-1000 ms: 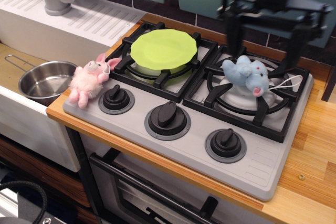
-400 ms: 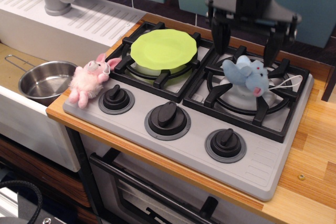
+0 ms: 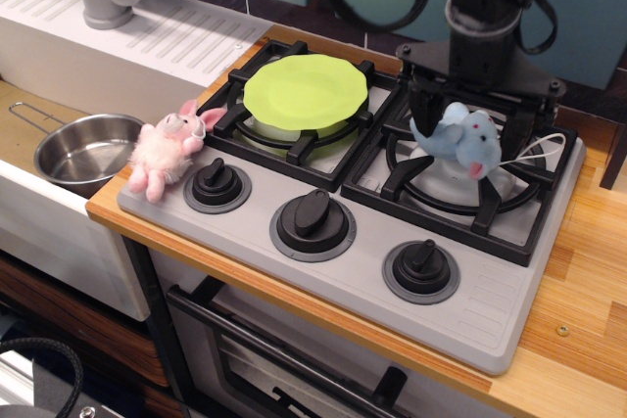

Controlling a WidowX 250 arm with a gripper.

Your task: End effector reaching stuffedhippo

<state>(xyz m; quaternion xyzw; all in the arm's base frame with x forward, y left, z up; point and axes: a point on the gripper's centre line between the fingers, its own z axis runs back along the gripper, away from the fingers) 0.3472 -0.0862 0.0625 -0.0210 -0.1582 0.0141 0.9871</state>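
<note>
Since before, my fingers [image 3: 472, 110] came lower, wide open and empty, astride the stuffedhippo [image 3: 460, 138]; I should descend straight, staying centred.

Claw [image 3: 470, 110] fingertips hidden behind stuffedhippo [image 3: 460, 138]; contact untellable. Arm cut off by top edge.

The end effector [image 3: 472, 110] has dropped lower, jaws straddling the stuffedhippo [image 3: 460, 137].
</note>
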